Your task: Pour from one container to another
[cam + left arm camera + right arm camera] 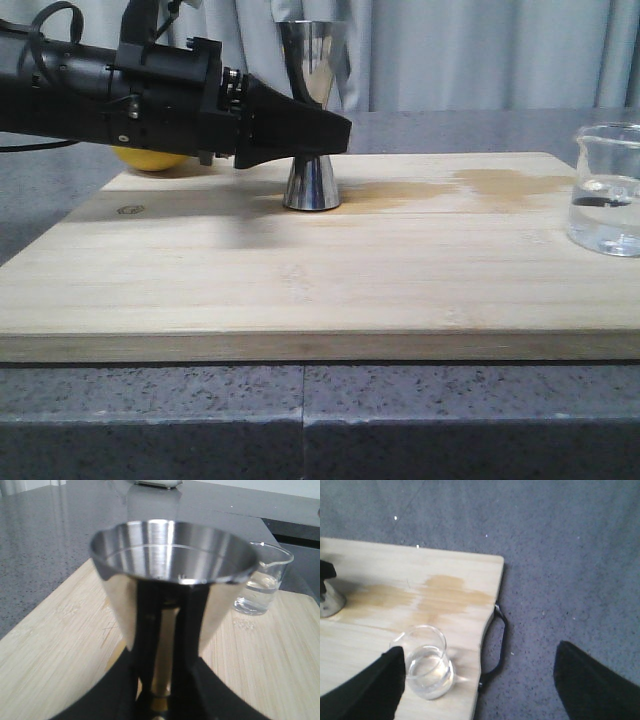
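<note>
The steel jigger (311, 185) stands upright on the wooden board (300, 290), left of centre. My left gripper (325, 132) comes in from the left and is shut on the jigger's narrow waist. In the left wrist view the jigger's cup (170, 550) looks dry inside, and the black fingers (117, 685) flank the gold-banded waist. The glass beaker (607, 190) holds clear liquid and stands near the board's right edge. My right gripper (480, 690) hovers open above that edge, with the beaker (426, 665) just inside one of its fingers (367, 690) and not touched.
A yellow round fruit (150, 158) lies behind the left arm at the board's back left. Damp brown stains (500, 185) mark the board between jigger and beaker. The board's black handle (499, 640) sticks out over the grey speckled counter (560, 580).
</note>
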`<state>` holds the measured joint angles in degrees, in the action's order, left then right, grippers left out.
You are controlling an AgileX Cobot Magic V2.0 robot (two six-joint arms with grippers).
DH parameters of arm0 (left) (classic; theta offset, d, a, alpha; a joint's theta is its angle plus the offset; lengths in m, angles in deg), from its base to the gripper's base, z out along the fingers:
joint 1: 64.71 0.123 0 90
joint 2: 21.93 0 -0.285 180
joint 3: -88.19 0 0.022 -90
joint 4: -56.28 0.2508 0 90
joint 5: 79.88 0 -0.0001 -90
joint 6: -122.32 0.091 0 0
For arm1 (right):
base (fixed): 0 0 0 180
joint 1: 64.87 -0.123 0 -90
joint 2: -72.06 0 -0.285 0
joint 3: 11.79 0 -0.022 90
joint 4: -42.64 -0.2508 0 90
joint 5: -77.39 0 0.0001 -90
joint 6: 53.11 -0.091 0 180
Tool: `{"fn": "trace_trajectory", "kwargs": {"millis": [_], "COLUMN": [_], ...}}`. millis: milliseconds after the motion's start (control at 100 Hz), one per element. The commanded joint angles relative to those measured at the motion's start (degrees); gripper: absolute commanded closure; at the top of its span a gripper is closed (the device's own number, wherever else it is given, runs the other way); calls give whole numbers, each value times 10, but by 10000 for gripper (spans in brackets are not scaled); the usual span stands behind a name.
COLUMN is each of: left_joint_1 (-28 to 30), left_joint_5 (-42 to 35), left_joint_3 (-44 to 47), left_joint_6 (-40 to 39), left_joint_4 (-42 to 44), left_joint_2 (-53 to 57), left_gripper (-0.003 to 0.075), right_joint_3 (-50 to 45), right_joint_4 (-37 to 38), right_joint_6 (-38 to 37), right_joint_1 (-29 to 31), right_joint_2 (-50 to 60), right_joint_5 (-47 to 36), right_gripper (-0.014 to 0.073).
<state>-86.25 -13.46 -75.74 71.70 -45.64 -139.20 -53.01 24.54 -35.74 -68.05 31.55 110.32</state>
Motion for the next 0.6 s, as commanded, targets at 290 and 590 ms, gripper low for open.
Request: {"fn": "trace_trajectory", "kwargs": {"millis": [290,590], "left_joint_1": [-5,-5], "left_joint_5": [59,58], "left_joint_3": [-14,-14], "left_joint_6": [2,2], "left_joint_4": [-35,-35], "left_joint_2": [26,26], "left_gripper": [659,659], "right_joint_3": [-136,-248], "right_joint_4": [48,73], "right_joint_6": [-85,-85], "right_joint_1": [-209,-228], "right_joint_2": [25,16], "right_joint_5": [-308,-505], "right_gripper": [41,41]}}
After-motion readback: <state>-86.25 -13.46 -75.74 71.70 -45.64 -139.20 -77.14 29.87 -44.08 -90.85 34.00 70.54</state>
